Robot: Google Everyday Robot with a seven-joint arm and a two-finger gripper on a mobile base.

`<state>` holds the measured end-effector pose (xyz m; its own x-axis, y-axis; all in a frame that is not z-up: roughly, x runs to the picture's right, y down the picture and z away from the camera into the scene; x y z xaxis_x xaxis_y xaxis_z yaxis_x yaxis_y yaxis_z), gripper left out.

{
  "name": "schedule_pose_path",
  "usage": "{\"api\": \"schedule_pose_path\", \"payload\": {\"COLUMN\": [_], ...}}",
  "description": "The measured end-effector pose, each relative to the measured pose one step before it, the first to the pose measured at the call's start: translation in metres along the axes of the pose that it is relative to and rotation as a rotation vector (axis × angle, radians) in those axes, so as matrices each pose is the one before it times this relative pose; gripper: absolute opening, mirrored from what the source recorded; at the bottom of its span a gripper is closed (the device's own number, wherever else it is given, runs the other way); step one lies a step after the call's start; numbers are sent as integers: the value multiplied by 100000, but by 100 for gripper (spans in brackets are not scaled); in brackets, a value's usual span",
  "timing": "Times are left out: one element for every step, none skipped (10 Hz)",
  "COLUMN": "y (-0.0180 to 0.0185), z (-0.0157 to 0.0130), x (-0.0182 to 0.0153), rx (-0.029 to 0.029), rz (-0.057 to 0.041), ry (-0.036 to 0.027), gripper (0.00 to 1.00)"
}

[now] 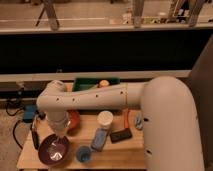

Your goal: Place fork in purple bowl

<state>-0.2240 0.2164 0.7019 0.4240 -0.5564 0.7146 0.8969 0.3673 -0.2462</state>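
The purple bowl point(52, 150) sits at the front left corner of the wooden table point(125, 155). My arm reaches across from the right, and its wrist points straight down over the bowl. My gripper point(59, 141) hangs just above the bowl's inside, right of its centre. A thin pale streak point(58, 151) lies in the bowl under the gripper. It may be the fork, but I cannot tell whether it is held or resting.
An orange-red bowl point(75, 120) sits behind the wrist. A small blue cup point(83, 153), a blue packet point(100, 139), a white cup point(105, 119) and a black block point(121, 135) stand right of the bowl. A black-handled tool point(35, 137) lies at the left edge. A green tray point(92, 84) holding an orange stands at the back.
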Motion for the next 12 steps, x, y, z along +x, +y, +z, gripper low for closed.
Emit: {"api": "schedule_pose_path", "payload": {"y": [-65,-28,-32,-50,40,-87,-51,-24,-61,7,4,-25], "z": [73,21,54,20,40,26,30,108,19,95,45,62], "x": [28,46,62,42,62,78,36,46,10,47,20,-13], "rx": [-66,-156,-177,-91,-343,-114,-85,-110,31,-142,-30,13], "rz": [-546,-417,-489,-446,-286,-484,-397,-430,-353,-235,-267,-352], "ry": [25,80,73,48,156,110,95,44,131,136,127,30], "gripper": [29,29,29,29,29,29,28,23,18,17,17,19]}}
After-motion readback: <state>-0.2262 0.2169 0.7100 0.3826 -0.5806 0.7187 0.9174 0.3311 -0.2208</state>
